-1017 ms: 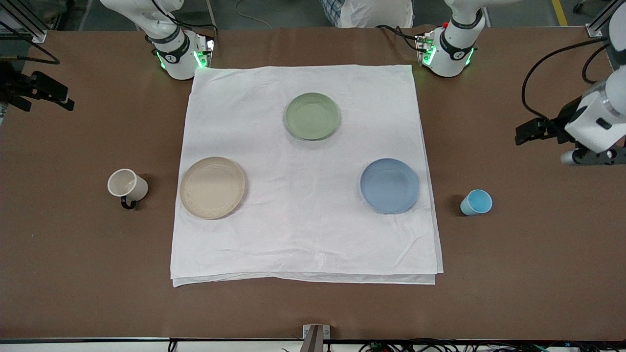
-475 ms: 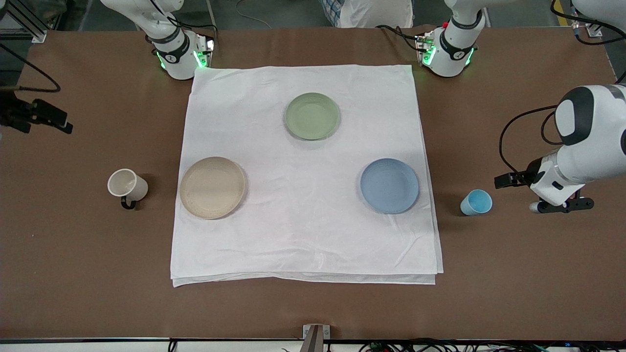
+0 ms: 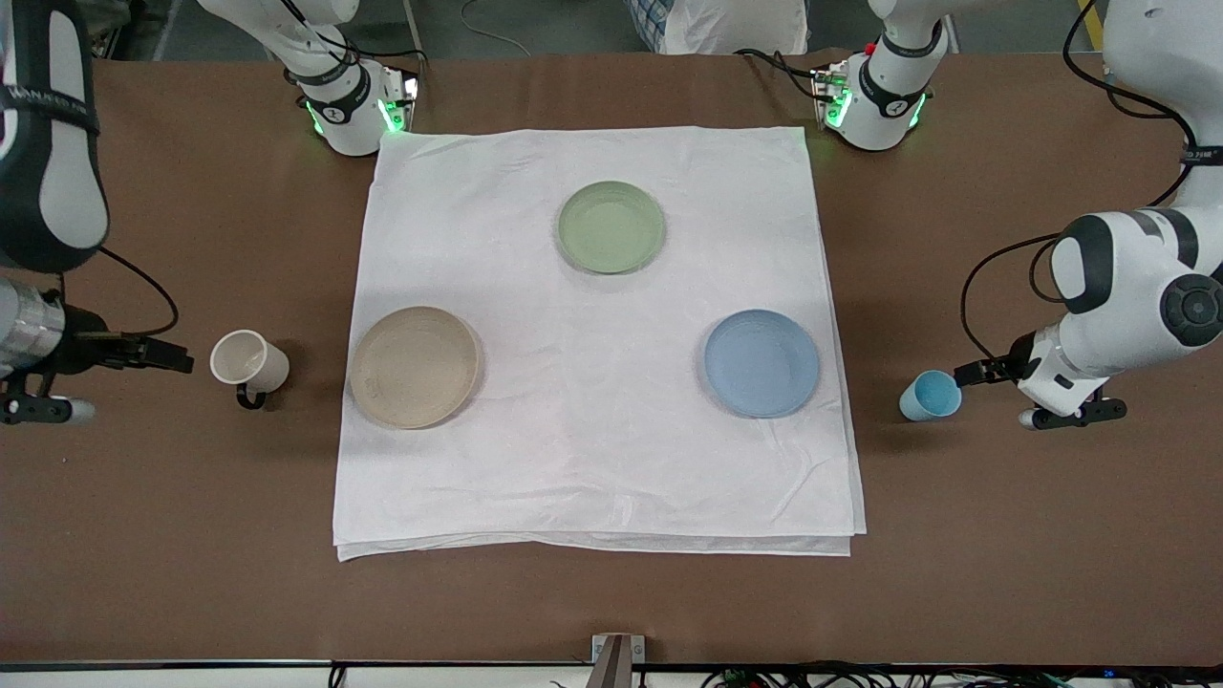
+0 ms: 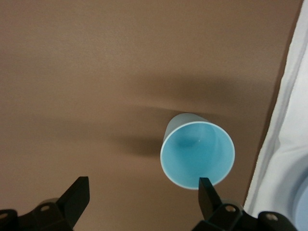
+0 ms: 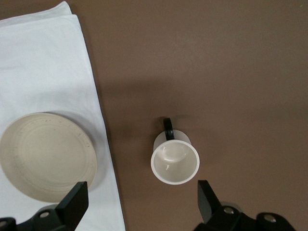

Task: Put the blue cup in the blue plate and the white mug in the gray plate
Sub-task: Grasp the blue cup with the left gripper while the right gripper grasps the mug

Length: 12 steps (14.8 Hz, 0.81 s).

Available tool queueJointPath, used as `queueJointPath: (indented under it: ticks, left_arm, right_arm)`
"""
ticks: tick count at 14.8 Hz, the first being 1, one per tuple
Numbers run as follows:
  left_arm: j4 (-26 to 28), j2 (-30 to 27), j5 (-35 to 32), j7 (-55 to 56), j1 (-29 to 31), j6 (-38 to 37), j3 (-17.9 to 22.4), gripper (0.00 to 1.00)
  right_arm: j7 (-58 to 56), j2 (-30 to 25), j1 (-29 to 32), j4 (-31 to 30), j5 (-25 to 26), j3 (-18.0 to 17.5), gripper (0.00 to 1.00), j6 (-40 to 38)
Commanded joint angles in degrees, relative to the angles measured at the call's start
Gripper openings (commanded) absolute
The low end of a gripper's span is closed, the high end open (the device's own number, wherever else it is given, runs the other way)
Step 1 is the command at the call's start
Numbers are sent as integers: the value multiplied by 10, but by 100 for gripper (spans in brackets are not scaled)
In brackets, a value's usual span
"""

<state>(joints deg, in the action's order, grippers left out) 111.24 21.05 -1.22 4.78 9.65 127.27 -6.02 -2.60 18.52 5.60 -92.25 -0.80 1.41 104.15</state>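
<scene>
Both tools nearer their cups

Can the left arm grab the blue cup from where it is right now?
Not yet. The left gripper is open above and to the side of the blue cup, which stands upright on the bare table with nothing in the way. Neither fingertip is at its rim yet.

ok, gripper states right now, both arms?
Left gripper: open, holding nothing, above and to the side of the blue cup on the bare table.
Right gripper: open, holding nothing, high above the table, off to the side of the white mug.
</scene>
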Motion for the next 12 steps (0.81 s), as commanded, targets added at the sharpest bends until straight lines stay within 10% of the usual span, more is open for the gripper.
queueJointPath:
  ticks: [1,4,8,10,12]
  left_arm:
    - [3,21,27,3,1,30,-2,98]
    - [3,46,42,3,0,51,-2,80]
    - [2,63,42,3,-2,65,-3,33]
    - [2,62,43,8,-5,61,-6,6]
    - [3,51,43,37,-6,50,-16,1]
  right_arm:
    - [-3,8,16,-97,6,-7,100,115]
    - [-3,9,16,-193,3,-7,97,247]
    - [-16,54,18,-203,3,-7,91,305]
    - [-23,70,19,-204,3,-7,81,309]
    - [-27,78,25,-204,3,-8,65,309]
